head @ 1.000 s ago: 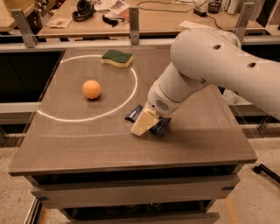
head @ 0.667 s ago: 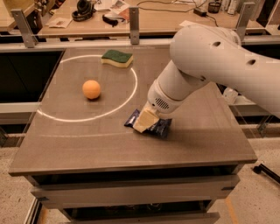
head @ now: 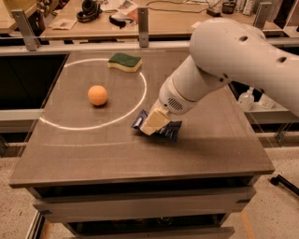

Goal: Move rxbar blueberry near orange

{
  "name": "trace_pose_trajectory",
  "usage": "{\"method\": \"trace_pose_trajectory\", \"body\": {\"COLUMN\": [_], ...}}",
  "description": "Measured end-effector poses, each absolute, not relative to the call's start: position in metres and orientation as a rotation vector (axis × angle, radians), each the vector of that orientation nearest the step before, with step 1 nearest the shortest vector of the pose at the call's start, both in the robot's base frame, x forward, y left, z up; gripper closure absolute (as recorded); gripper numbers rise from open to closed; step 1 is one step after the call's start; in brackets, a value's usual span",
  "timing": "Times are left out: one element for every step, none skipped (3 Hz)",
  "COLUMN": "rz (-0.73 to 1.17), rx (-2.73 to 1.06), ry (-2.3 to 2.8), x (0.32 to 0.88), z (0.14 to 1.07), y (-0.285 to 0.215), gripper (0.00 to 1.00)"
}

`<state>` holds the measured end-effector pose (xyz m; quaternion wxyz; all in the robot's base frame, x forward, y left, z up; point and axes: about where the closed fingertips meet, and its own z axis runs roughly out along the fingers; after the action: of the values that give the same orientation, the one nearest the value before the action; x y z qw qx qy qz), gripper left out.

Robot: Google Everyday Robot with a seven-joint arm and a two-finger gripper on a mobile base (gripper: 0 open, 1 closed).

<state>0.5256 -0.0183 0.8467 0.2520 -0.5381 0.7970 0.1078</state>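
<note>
End effector: I see the end effector [head: 152, 124] low over the worktop [head: 210, 142], right of centre and towards the near edge, its tan tip closed on the snack bar.
Grip: it is clamped on the bar; from this angle the tip reads as one pale block.
Snack bar: the dark blue snack bar [head: 171, 131] is held in the tip, one crimped end poking out on the left and the longer part showing on the right. I cannot tell whether it lies flat or is slightly raised at the left end.
Arm: a bulky white arm [head: 233, 51] comes in from the upper right and slopes down to the end effector.
Orange: the orange [head: 97, 95] sits on the worktop to the left of the bar and farther back, well apart from it and touching nothing.
White circle: a thin white circle [head: 145, 88] is marked on the worktop. The orange is inside it; the bar lies just outside its lower right edge.
Sponge: a yellow sponge [head: 124, 61] with a green top rests at the far rim of the circle, well apart from both orange and bar.
Background: a wooden desk [head: 177, 16] beyond the worktop holds headphones [head: 88, 9] and papers; a clear bottle [head: 246, 99] stands low on the right.
</note>
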Motion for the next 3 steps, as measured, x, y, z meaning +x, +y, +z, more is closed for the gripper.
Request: {"method": "trace_pose_trajectory", "body": {"rz": [0.367, 0.409, 0.408], "rx": [-1.455, -1.437, -1.432], "ry": [2.042, 1.943, 1.942], "x": [0.534, 0.544, 0.544], "z": [0.874, 0.894, 0.895], "y": [0.002, 0.030, 0.030], "gripper": [1.00, 1.00, 1.00]}}
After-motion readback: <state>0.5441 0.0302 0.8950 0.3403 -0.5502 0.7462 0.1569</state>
